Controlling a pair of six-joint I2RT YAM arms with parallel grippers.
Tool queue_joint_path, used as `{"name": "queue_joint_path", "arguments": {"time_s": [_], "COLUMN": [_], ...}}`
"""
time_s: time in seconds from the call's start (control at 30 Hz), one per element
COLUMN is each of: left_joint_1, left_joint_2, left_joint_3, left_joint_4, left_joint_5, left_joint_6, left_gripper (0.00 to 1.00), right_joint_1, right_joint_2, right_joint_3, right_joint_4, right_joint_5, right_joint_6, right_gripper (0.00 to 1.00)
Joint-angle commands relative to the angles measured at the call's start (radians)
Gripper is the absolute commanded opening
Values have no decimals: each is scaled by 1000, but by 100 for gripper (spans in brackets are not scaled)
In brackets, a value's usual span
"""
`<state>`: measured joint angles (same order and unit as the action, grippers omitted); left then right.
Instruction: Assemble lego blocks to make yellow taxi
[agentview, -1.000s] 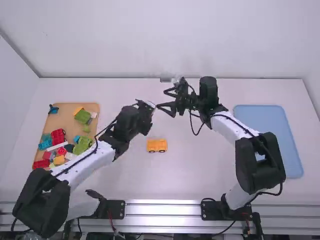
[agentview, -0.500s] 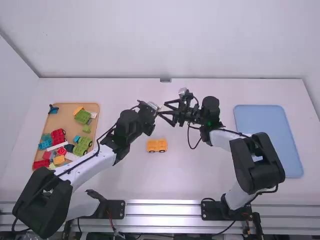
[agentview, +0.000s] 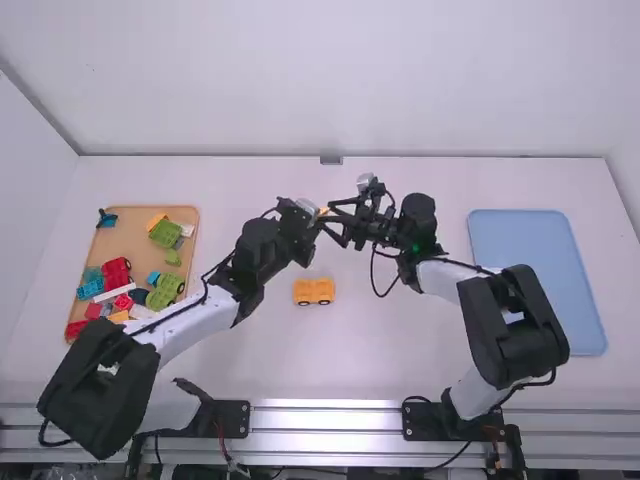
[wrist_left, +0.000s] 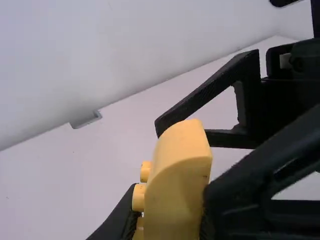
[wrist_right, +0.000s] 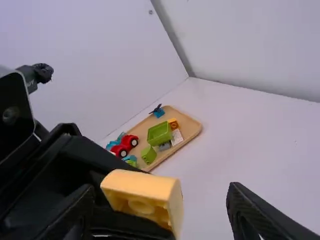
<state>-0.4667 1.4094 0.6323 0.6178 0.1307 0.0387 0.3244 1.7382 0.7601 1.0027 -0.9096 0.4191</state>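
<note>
In the high view, my left gripper (agentview: 311, 214) and right gripper (agentview: 331, 227) meet above the middle of the table around a yellow block (agentview: 323, 211). The left wrist view has my left gripper (wrist_left: 167, 220) shut on that block (wrist_left: 179, 187), a curved piece whose studs face sideways. In the right wrist view the block (wrist_right: 142, 185) shows its hollow underside between the spread fingers of my right gripper (wrist_right: 159, 200), nearer the left one. A yellow car body with dark wheels (agentview: 314, 291) rests on the table, nearer the arm bases.
A wooden tray (agentview: 130, 235) at the left holds several loose pieces, among them a red car (agentview: 116, 272) and a green block (agentview: 163, 233). At the right lies a light blue tray (agentview: 535, 260).
My right gripper has come slightly nearer the arm bases, its camera tilting over. The left arm has shifted a little right, and the yellow block now shows between the grippers.
</note>
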Motion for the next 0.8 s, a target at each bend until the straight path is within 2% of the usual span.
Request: {"name": "queue_joint_path", "arguments": {"time_s": [0.0,0.4,0.47,0.53,0.57,0.63,0.77], "left_joint_1": [-5,-5,-6,-5,-5,-5,-5], "left_joint_2": [19,31,31,31,31,31,31], "left_joint_3": [-9,-9,-9,-9,-9,-9,-9], "left_joint_4": [19,50,62,66,66,64,64], "left_joint_5": [15,63,64,64,63,60,60], "left_joint_6": [-21,-28,-28,-28,-24,-24,-24], "left_gripper": [2,2,2,2,2,2,4], "right_joint_1": [18,29,40,45,51,58,55], "right_joint_2": [-2,-2,-2,-2,-2,-2,-2], "right_joint_3": [33,34,33,33,34,34,34], "right_joint_4": [8,8,7,7,7,6,6], "right_joint_5": [-24,-22,-5,-8,-8,-9,-8], "right_joint_6": [0,0,0,0,0,-9,-10], "right_gripper": [70,66,59,49,40,32,25]}}
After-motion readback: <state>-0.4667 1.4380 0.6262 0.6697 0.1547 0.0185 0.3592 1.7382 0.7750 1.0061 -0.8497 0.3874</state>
